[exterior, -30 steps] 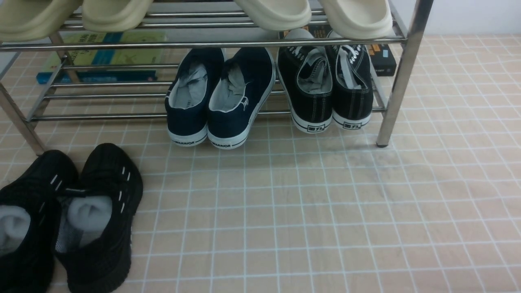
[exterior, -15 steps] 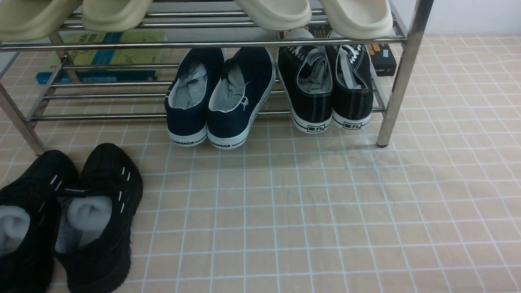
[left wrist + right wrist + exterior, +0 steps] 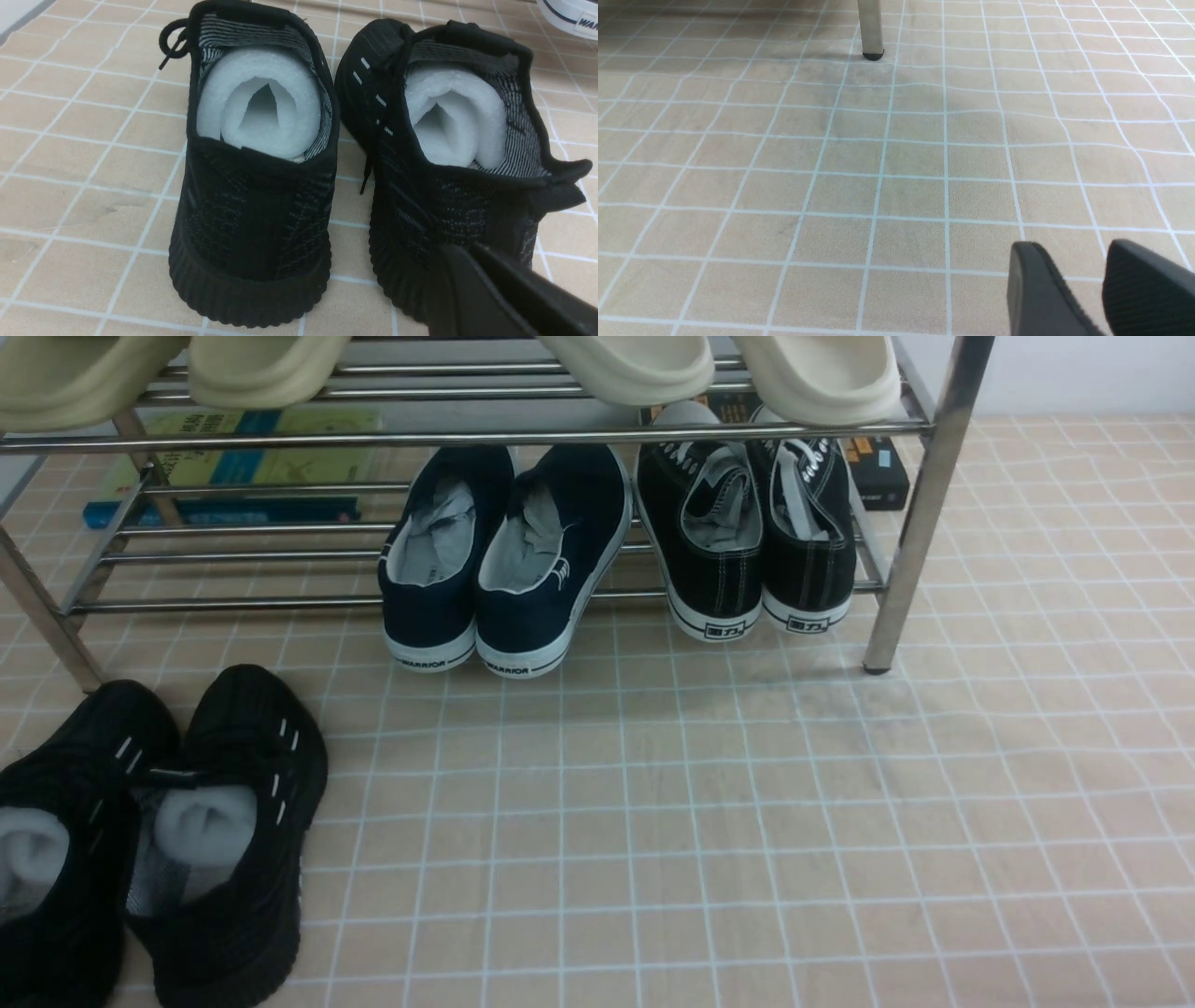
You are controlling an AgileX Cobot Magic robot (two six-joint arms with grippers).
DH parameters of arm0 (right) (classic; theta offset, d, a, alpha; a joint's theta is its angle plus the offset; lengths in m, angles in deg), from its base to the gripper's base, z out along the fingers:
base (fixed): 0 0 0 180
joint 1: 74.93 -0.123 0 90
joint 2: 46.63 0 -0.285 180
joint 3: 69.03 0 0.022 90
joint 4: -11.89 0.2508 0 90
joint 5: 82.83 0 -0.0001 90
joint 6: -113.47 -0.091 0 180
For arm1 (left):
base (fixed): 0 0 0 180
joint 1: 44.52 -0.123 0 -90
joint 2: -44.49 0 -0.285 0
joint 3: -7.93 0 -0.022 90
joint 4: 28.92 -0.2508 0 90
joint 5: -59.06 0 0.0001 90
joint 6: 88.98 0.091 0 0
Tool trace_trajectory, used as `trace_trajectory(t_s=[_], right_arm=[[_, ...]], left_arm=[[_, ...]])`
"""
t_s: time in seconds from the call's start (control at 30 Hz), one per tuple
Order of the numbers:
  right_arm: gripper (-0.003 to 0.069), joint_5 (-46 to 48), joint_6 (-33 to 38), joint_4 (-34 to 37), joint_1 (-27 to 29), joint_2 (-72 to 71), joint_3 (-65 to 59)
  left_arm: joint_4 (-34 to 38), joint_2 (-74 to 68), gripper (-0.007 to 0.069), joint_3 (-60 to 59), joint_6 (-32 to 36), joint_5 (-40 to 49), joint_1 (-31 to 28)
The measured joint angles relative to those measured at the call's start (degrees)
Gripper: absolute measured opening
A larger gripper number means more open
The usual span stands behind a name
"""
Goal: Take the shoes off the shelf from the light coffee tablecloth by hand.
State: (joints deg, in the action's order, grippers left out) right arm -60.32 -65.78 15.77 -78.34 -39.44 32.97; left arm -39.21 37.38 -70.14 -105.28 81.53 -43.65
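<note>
Front view shows the shoes (image 3: 159,831) side by side on the light coffee tablecloth (image 3: 700,821) before the shelf (image 3: 915,513), while the left gripper (image 3: 472,280) sits nearly closed behind one heel, holding nothing, and the right gripper (image 3: 1083,284) hangs slightly parted, empty.

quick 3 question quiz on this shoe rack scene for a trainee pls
1. True or false: the black knit shoes stand on the lower tier of the shelf.
2. What fills each black knit shoe? A) rolled foam B) socks C) nothing
3. How many pairs sit on the shelf's lower tier?

Key
1. False. They stand on the tablecloth, in front of the shelf.
2. A
3. Two: the navy pair and the black canvas pair.
</note>
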Motion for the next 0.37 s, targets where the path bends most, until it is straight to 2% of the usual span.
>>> trace_trajectory(t_s=[0.37], right_arm=[[0.0239,0.00,0.00,0.00,0.00,0.00,0.00]], left_arm=[[0.00,0.00,0.0066,0.00,0.00,0.00,0.00]])
